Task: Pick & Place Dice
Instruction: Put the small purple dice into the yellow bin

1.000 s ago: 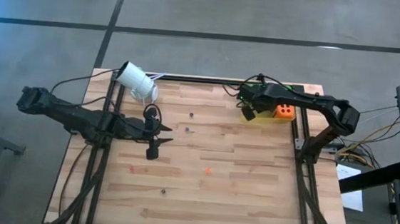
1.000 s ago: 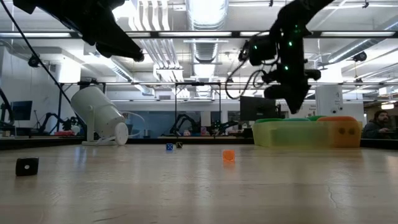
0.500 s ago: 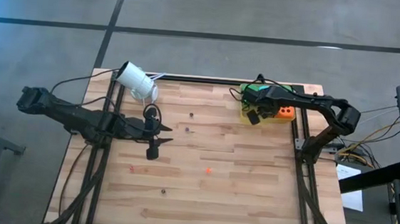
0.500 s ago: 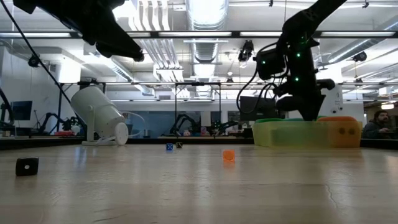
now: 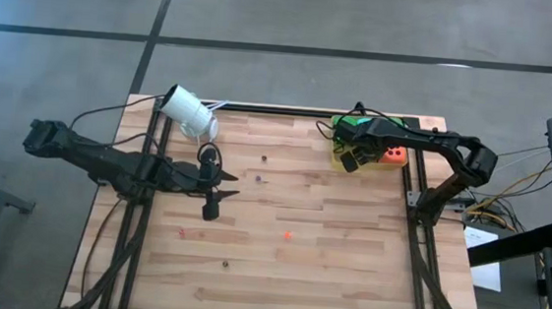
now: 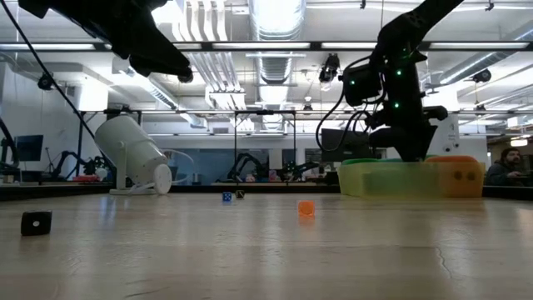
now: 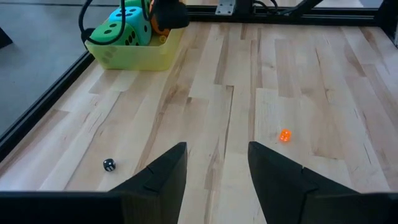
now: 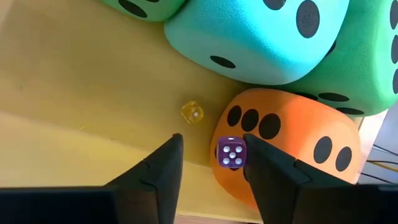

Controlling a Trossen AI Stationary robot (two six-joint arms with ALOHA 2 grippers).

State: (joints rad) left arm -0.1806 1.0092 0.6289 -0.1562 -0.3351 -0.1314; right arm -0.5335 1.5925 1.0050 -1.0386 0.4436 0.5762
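Now our right pincer [image 8: 208, 163] spread apart over yellow plastic bin [image 8: 74, 106]; tiny purple die [image 8: 231, 153] between fingers, seemingly just released; left pincer [image 7: 214, 171] waits apart over tabletop [image 7: 298, 74].

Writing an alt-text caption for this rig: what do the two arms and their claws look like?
Both arms are dark, slim and jointed, with black cables looped along them. The left claw and right claw each end in two flat dark fingers. Green lights glow on the right arm.

White cylinder [image 5: 189, 112] tipped on wooden table [image 5: 346, 269]
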